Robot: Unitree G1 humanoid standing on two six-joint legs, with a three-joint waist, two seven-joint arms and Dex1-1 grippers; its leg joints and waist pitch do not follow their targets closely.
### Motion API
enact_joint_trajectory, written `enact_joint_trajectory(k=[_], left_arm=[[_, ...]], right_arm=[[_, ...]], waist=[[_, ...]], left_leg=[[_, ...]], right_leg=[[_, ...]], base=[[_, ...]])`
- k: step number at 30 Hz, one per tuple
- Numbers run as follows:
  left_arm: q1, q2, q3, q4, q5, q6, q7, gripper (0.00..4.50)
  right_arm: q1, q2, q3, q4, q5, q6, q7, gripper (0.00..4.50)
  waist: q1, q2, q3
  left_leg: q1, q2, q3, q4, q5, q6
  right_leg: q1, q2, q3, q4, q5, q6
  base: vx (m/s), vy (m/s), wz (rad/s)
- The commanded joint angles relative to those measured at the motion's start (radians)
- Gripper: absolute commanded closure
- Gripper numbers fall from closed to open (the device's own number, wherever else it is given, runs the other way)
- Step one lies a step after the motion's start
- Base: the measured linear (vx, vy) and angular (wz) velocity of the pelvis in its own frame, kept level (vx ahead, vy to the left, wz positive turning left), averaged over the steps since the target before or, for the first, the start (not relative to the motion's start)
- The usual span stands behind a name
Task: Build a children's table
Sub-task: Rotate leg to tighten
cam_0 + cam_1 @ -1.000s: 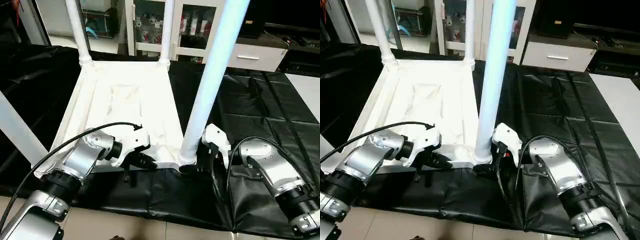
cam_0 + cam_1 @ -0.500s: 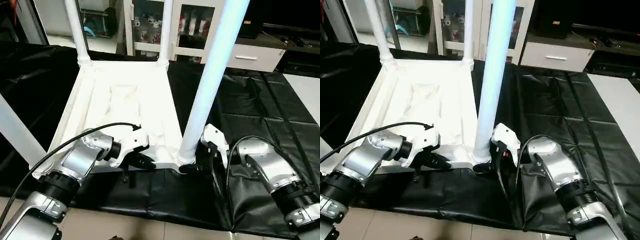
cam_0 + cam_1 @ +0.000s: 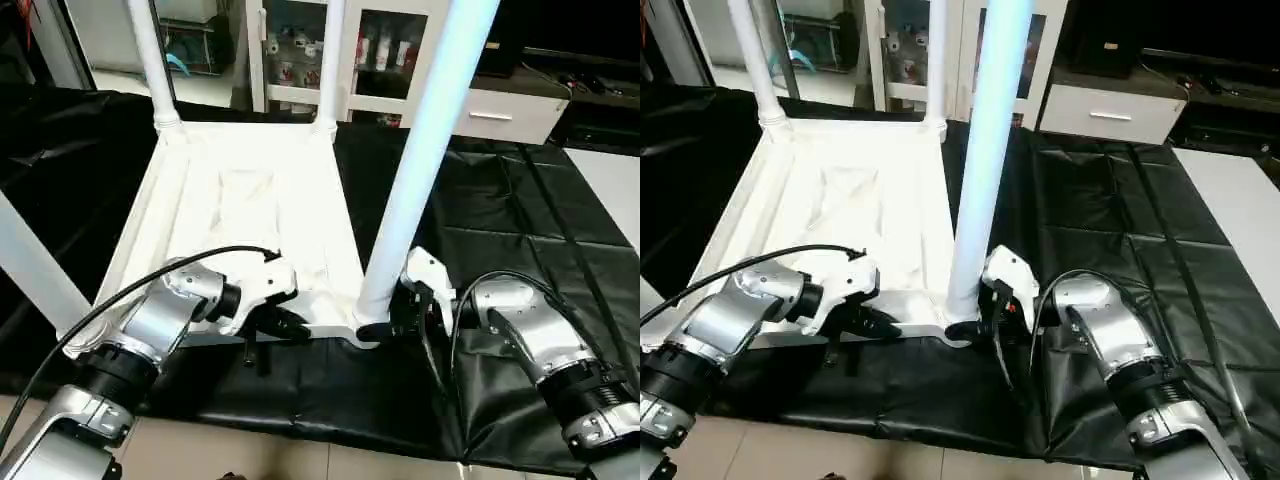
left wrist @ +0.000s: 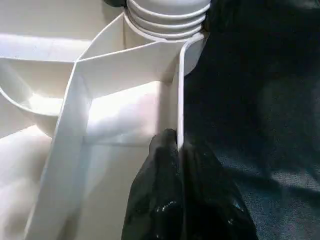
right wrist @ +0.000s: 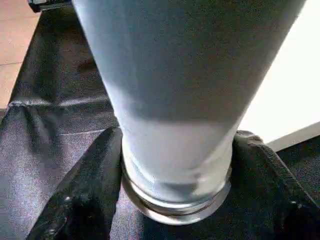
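left hand (image 4: 178, 150) pinching tabletop (image 3: 250, 200) near rim | right hand (image 5: 175, 165) clamped round near-right leg (image 3: 415, 170) base | black-covered desk (image 3: 520, 220)

Black cover sheet (image 3: 520, 215) lies wrinkled over the worktable. Beyond the sheet's far edge: white glass-door cabinet (image 3: 375, 45) with small bottles on its shelves. Beside the cabinet, white drawer unit (image 3: 515, 110) with 1 handle. Tan floor (image 3: 790, 445) shows along the sheet's near edge.

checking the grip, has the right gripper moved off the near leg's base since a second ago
No. The right gripper has just closed at the base of the near leg, by the tabletop corner socket.
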Motion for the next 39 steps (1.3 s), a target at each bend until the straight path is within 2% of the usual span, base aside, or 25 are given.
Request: enact_joint_trajectory(k=[1, 4, 7, 8, 11, 12, 13, 17, 18, 19, 20, 21, 22, 23, 24, 25, 26, 27, 28, 29, 30, 31, 33, 36, 39], left_arm=[[0.031, -0.026, -0.05, -0.009, -0.007, 0.023, -0.03, 4.5], [0.023, -0.046, -0.046, 0.011, 0.002, 0.024, 0.003, 4.5], [0.011, -0.077, -0.031, 0.046, 0.011, 0.015, 0.062, 4.5], [-0.002, -0.108, -0.014, 0.082, 0.018, 0.01, 0.121, 4.5], [-0.028, -0.145, 0.003, 0.129, 0.028, 0.01, 0.19, 4.5], [-0.042, -0.161, 0.01, 0.156, 0.036, 0.005, 0.225, 4.5], [-0.066, -0.187, 0.021, 0.198, 0.048, 0.004, 0.288, 4.5], [-0.145, -0.278, 0.07, 0.323, 0.091, 0.029, 0.514, 4.5], [-0.16, -0.295, 0.084, 0.345, 0.099, 0.033, 0.571, 4.5], [-0.175, -0.311, 0.099, 0.368, 0.106, 0.03, 0.625, 4.5], [-0.185, -0.319, 0.102, 0.381, 0.119, 0.024, 0.666, 4.5], [-0.185, -0.32, 0.102, 0.382, 0.119, 0.024, 0.668, 4.5], [-0.194, -0.328, 0.11, 0.396, 0.126, 0.015, 0.703, 4.5], [-0.201, -0.335, 0.115, 0.405, 0.13, 0.007, 0.724, 4.5], [-0.206, -0.338, 0.114, 0.414, 0.133, -0.005, 0.732, 4.5], [-0.21, -0.34, 0.113, 0.421, 0.134, -0.013, 0.735, 4.5], [-0.215, -0.344, 0.116, 0.435, 0.134, -0.022, 0.738, 4.5], [-0.214, -0.343, 0.115, 0.435, 0.134, -0.024, 0.737, 4.5], [-0.214, -0.339, 0.115, 0.436, 0.135, -0.039, 0.723, 4.5], [-0.214, -0.337, 0.116, 0.435, 0.132, -0.045, 0.711, 4.5], [-0.212, -0.331, 0.114, 0.43, 0.132, -0.052, 0.699, 4.5], [-0.209, -0.323, 0.11, 0.425, 0.134, -0.06, 0.688, 4.5], [-0.203, -0.306, 0.102, 0.414, 0.14, -0.09, 0.656, 4.5], [-0.187, -0.287, 0.103, 0.392, 0.134, -0.084, 0.618, 4.5], [-0.136, -0.233, 0.09, 0.31, 0.107, -0.07, 0.489, 4.5]], right_arm=[[0.008, 0.018, -0.016, -0.002, 0.024, 0.002, -0.004, 1.78], [0.009, 0.07, -0.07, 0.025, 0.036, 0.008, -0.119, 1.78], [0.008, 0.137, -0.119, 0.064, 0.035, 0.02, -0.272, 1.78], [0.011, 0.195, -0.153, 0.093, 0.034, 0.035, -0.397, 1.78], [0.014, 0.252, -0.172, 0.106, 0.028, 0.037, -0.493, 1.78], [0.011, 0.278, -0.176, 0.118, 0.02, 0.035, -0.54, 1.78], [-0.002, 0.313, -0.182, 0.147, -0.003, 0.027, -0.626, 1.78], [-0.079, 0.414, -0.214, 0.283, -0.08, -0.01, -0.937, 1.79], [-0.094, 0.433, -0.215, 0.308, -0.101, -0.027, -1.01, 1.8], [-0.109, 0.456, -0.221, 0.331, -0.113, -0.043, -1.077, 1.8], [-0.123, 0.475, -0.219, 0.35, -0.12, -0.052, -1.11, 1.8], [-0.123, 0.476, -0.219, 0.352, -0.121, -0.053, -1.113, 1.8], [-0.134, 0.494, -0.219, 0.367, -0.13, -0.067, -1.152, 1.8], [-0.141, 0.512, -0.222, 0.375, -0.131, -0.083, -1.17, 1.8], [-0.148, 0.526, -0.22, 0.379, -0.137, -0.11, -1.172, 1.8], [-0.152, 0.534, -0.219, 0.381, -0.14, -0.13, -1.173, 1.8], [-0.159, 0.54, -0.218, 0.392, -0.146, -0.152, -1.174, 1.8], [-0.159, 0.54, -0.219, 0.391, -0.146, -0.154, -1.174, 1.8], [-0.158, 0.536, -0.233, 0.381, -0.137, -0.177, -1.16, 1.8], [-0.156, 0.534, -0.244, 0.37, -0.12, -0.189, -1.133, 1.8], [-0.145, 0.523, -0.245, 0.343, -0.107, -0.198, -1.098, 1.8], [-0.134, 0.51, -0.242, 0.315, -0.099, -0.203, -1.069, 1.25], [-0.116, 0.485, -0.241, 0.273, -0.086, -0.201, -1.032, 1.11], [-0.096, 0.446, -0.24, 0.226, -0.08, -0.194, -0.992, 0.9], [-0.059, 0.359, -0.263, 0.116, -0.034, -0.128, -0.878, 0.66]], waist=[[0.002, -0.001, -0.061], [0.001, -0.003, -0.058], [-0.008, -0.006, -0.052], [-0.018, -0.006, -0.048], [-0.035, -0.009, -0.046], [-0.036, -0.001, -0.044], [-0.041, -0.003, -0.043], [-0.065, 0.01, -0.039], [-0.073, 0.025, -0.035], [-0.076, 0.031, -0.033], [-0.076, 0.037, -0.032], [-0.07, 0.042, -0.024], [-0.032, 0.051, -0.017], [0.014, 0.045, -0.016], [-0.005, -0.039, -0.04], [0.001, -0.038, -0.037], [0.023, -0.026, -0.067], [0.027, -0.015, -0.058], [0.028, 0.008, -0.065], [0.013, 0.007, -0.061], [0.016, 0.005, -0.063], [0.019, 0.007, -0.066], [0.017, 0.002, -0.063], [0.012, 0.005, -0.063], [0.007, -0.004, -0.059]], left_leg=[[0.008, 0.016, 0.003, -0.07, -0.235, 0.039], [0.008, 0.016, 0.001, -0.072, -0.263, 0.031], [0.003, 0.013, -0.004, -0.077, -0.315, 0.007], [0.005, 0.009, -0.008, -0.079, -0.351, -0.015], [0.006, 0.003, -0.017, -0.079, -0.394, -0.027], [0.016, 0.001, -0.019, -0.075, -0.42, -0.028], [0.02, 0.0, -0.019, -0.073, -0.437, -0.025], [0.029, 0.001, -0.034, -0.077, -0.527, -0.032], [0.04, 0.008, -0.044, -0.084, -0.6, -0.029], [0.041, 0.014, -0.048, -0.091, -0.637, -0.026], [0.034, 0.032, -0.056, -0.117, -0.709, -0.019], [0.018, 0.047, -0.053, -0.145, -0.76, -0.017], [-0.049, 0.087, -0.038, -0.225, -0.859, -0.016], [-0.046, 0.085, -0.007, -0.226, -0.862, 0.008], [0.068, 0.03, 0.014, -0.113, -0.659, 0.016], [0.083, -0.021, -0.002, 0.029, -0.36, 0.017], [-0.03, 0.003, -0.028, -0.038, -0.109, 0.036], [-0.031, 0.009, -0.025, -0.061, -0.055, 0.019], [-0.014, 0.012, -0.023, -0.066, -0.025, 0.008], [-0.012, 0.008, -0.014, -0.068, -0.104, 0.001], [-0.012, 0.006, -0.013, -0.071, -0.14, 0.004], [-0.006, 0.007, -0.01, -0.069, -0.148, 0.012], [-0.004, 0.007, -0.006, -0.068, -0.15, 0.039], [-0.009, 0.008, -0.009, -0.072, -0.152, 0.051], [-0.004, 0.013, -0.005, -0.072, -0.165, 0.058]], right_leg=[[0.053, -0.034, 0.024, -0.049, -0.217, -0.231], [0.049, -0.036, 0.025, -0.053, -0.262, -0.223], [0.048, -0.037, 0.023, -0.063, -0.382, -0.184], [0.043, -0.037, 0.021, -0.074, -0.479, -0.145], [0.039, -0.039, 0.014, -0.09, -0.611, -0.089], [0.03, -0.04, 0.011, -0.101, -0.665, -0.068], [0.024, -0.039, 0.009, -0.108, -0.681, -0.061], [0.031, -0.036, -0.033, -0.131, -0.726, -0.036], [0.039, -0.034, -0.064, -0.147, -0.694, -0.035], [0.046, -0.031, -0.074, -0.149, -0.664, -0.037], [0.074, -0.025, -0.085, -0.126, -0.576, -0.043], [0.089, -0.016, -0.085, -0.091, -0.512, -0.053], [0.147, -0.01, -0.06, 0.084, -0.326, -0.076], [0.127, -0.003, -0.04, 0.11, -0.256, -0.067], [0.028, -0.036, 0.031, 0.003, -0.536, -0.025], [-0.018, -0.127, 0.035, -0.139, -0.993, -0.006], [0.097, -0.125, 0.057, -0.068, -0.75, -0.019], [0.081, -0.094, 0.033, -0.061, -0.601, -0.035], [0.063, -0.067, 0.02, -0.044, -0.435, -0.054], [0.057, -0.039, 0.015, -0.027, -0.177, -0.137], [0.067, -0.039, 0.013, -0.026, -0.16, -0.158], [0.065, -0.04, 0.015, -0.028, -0.144, -0.164], [0.066, -0.037, 0.018, -0.029, -0.1, -0.188], [0.073, -0.041, 0.016, -0.032, -0.114, -0.185], [0.069, -0.041, 0.019, -0.039, -0.145, -0.189]], base=[[0.0, 0.0, 0.0], [0.0, 0.0, 0.0], [-0.018, -0.005, -0.02], [0.0, 0.0, 0.0], [0.0, 0.0, 0.0], [0.0, 0.0, 0.0], [0.0, 0.0, 0.0], [-0.046, 0.022, -0.07], [-0.06, 0.046, -0.08], [-0.06, 0.046, -0.08], [-0.05, 0.053, -0.03], [-0.082, 0.025, 0.03], [-0.082, 0.025, 0.03], [-0.012, -0.056, 0.25], [0.072, -0.118, 0.14], [0.072, -0.118, 0.14], [0.108, -0.068, -0.25], [0.099, -0.015, -0.17], [0.099, -0.015, -0.17], [0.0, 0.0, 0.0], [0.0, 0.0, 0.0], [0.0, 0.0, 0.0], [0.0, 0.0, 0.0], [0.0, 0.0, 0.0], [0.0, 0.0, 0.0]])
